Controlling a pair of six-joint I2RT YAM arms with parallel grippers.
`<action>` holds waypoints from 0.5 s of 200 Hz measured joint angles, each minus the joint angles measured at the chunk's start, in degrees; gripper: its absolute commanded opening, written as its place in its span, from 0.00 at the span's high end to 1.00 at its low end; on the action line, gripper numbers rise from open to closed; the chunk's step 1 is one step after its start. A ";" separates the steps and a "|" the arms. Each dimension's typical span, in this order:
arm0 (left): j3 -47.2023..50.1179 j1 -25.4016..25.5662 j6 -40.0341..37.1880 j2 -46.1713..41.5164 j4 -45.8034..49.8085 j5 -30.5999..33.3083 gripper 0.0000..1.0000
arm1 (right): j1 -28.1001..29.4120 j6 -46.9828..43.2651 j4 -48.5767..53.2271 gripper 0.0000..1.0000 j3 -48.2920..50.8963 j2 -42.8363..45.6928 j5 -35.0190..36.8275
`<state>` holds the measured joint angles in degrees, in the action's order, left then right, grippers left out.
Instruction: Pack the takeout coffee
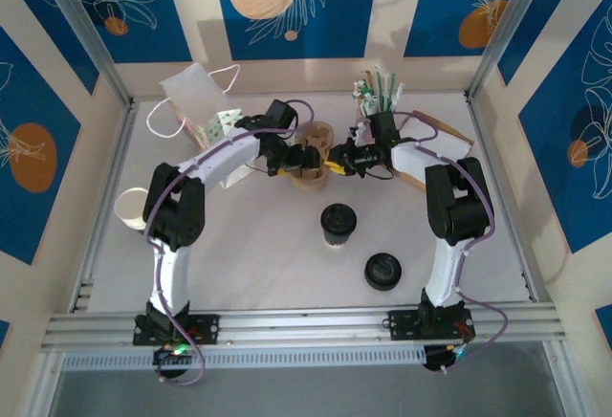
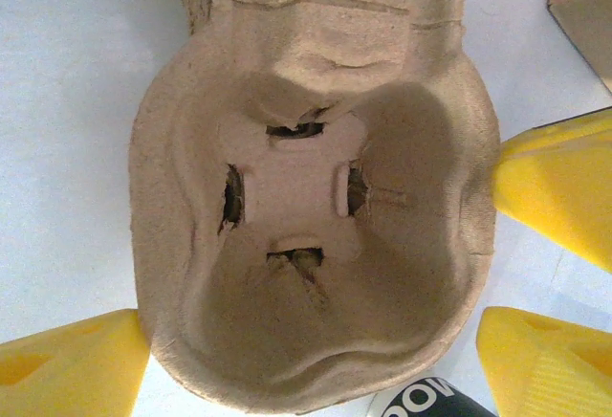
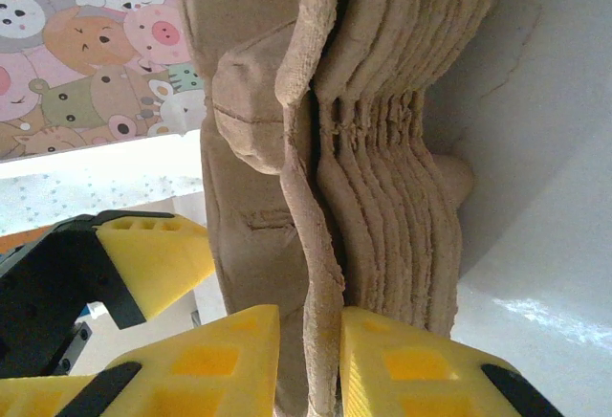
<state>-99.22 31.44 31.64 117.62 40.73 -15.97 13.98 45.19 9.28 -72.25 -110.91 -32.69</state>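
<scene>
The takeout coffee [image 1: 338, 223], a white cup with a dark band and black lid, stands upright mid-table; its lettered band [image 2: 430, 403] peeks in below the carriers. Behind it is a stack of brown pulp cup carriers [image 1: 316, 140]. My right gripper [image 1: 337, 162] [image 3: 323, 340] is part open around the rim of the top carrier [image 3: 249, 101], which is peeled slightly away from the stack [image 3: 402, 149]. My left gripper [image 1: 301, 159] [image 2: 311, 360] looks down into the top carrier [image 2: 296, 197]. It is open, with wide-set fingers [image 2: 72, 364] on either side of the carrier's near end.
A loose black lid [image 1: 382, 271] lies front right of the coffee. A plain cream cup [image 1: 131, 208] stands at the left edge. A white bag [image 1: 191, 92] and an animal-print box [image 3: 86, 44] sit back left. The pink cup of straws [image 1: 378, 97] is back right.
</scene>
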 measured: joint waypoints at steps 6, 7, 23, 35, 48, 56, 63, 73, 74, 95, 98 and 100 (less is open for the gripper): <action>0.13 -0.02 0.02 0.00 -0.13 -0.13 0.12 | 0.04 0.13 -0.15 0.76 0.00 0.00 -0.15; 0.15 -0.02 0.02 0.00 -0.15 -0.13 0.12 | 0.04 0.20 -0.20 0.76 0.00 0.00 -0.17; 0.59 -0.07 0.24 0.00 -0.66 -0.44 0.12 | 0.04 0.37 -0.74 0.78 0.00 0.00 -0.37; 0.76 -0.09 0.55 0.00 -0.92 -0.61 0.12 | 0.04 0.59 -1.07 0.79 0.02 0.00 -0.39; 0.94 -0.09 0.87 0.00 -1.16 -0.81 0.12 | 0.04 0.85 -1.20 0.81 0.04 0.00 -0.42; 1.05 -0.11 1.03 0.00 -1.31 -0.98 0.12 | 0.04 1.03 -1.22 0.83 0.07 -0.02 -0.48; 1.16 -0.11 1.05 0.00 -1.38 -1.07 0.12 | 0.04 1.11 -1.25 0.84 0.07 -0.02 -0.57; 1.36 -0.11 1.07 0.00 -1.42 -1.29 0.12 | 0.04 1.29 -1.46 0.87 0.15 -0.02 -0.57; 1.36 -0.11 1.07 0.00 -1.42 -1.31 0.12 | 0.04 1.36 -1.49 0.88 0.17 -0.02 -0.59; 1.42 -0.11 1.07 -0.02 -1.49 -1.62 0.12 | 0.04 1.64 -2.03 0.95 0.66 -0.02 -0.59; 1.42 -0.11 1.07 -0.02 -1.49 -1.64 0.12 | 0.04 1.49 -2.08 0.96 0.70 -0.02 -0.59; 1.42 -0.11 1.07 -0.04 -1.49 -1.64 0.12 | 0.04 1.44 -2.10 0.97 0.74 -0.02 -0.59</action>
<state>-97.80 31.33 32.71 117.58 39.24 -17.61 14.02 46.63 7.18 -71.50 -110.93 -33.28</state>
